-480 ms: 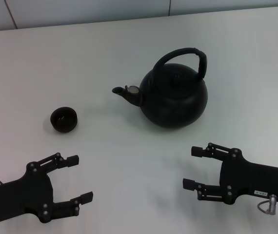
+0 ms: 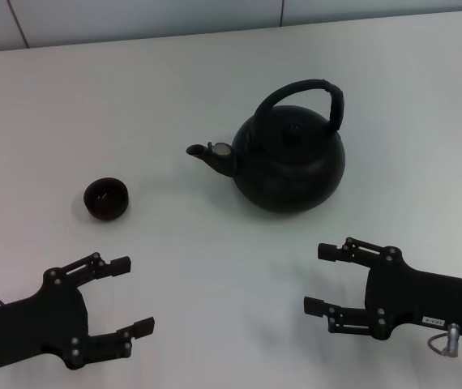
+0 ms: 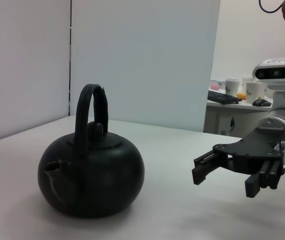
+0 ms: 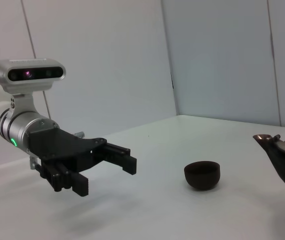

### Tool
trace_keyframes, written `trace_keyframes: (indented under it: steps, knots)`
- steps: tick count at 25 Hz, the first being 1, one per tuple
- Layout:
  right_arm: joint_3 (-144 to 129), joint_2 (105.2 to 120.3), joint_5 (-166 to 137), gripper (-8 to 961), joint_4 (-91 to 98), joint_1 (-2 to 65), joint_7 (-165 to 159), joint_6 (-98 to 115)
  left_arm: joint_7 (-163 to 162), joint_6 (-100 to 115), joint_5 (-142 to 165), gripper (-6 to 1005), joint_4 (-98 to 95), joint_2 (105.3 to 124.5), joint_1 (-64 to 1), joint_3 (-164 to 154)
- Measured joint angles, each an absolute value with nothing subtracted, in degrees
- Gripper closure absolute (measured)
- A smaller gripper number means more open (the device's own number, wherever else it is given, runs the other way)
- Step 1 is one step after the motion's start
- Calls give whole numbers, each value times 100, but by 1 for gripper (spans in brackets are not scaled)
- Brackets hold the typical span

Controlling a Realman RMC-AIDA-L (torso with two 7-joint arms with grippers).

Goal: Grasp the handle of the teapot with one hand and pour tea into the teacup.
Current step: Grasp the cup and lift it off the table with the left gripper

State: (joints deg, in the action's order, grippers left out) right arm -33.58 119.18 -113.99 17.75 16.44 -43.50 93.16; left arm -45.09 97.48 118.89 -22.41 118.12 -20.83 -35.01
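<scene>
teapot (image 2: 289,160) beyond spread right claw (image 2: 322,279), teacup (image 2: 106,198) beyond spread left claw (image 2: 131,296)

A white table (image 2: 215,73) before pale wall panels (image 3: 142,60); beyond, a desk (image 3: 227,107) with cups (image 3: 232,86) and a keyboard (image 3: 221,97)

Matte-black linkage grippers — silver screws, white-silver wrists (image 4: 12,125) — grey cameras (image 4: 27,75).

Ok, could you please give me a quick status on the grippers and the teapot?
Left gripper open, near edge, short of teacup. Right gripper open, near edge, short of teapot. Teapot upright, handle ungrasped, spout toward teacup. Nothing between.
</scene>
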Motion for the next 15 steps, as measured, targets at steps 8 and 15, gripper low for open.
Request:
trace_keyframes:
  steps: [8,15]
  knots:
    - [-3357,11918,-11399,139,1776,1652,-4350,9316,-4506,9736,11824,144,-2221,11839,-2058,-3258]
    - [-3357,11918,-11399,140,1775,1665,-4350,9316,-4426,9576,11706,146,-2032,11838,-1992,-2033]
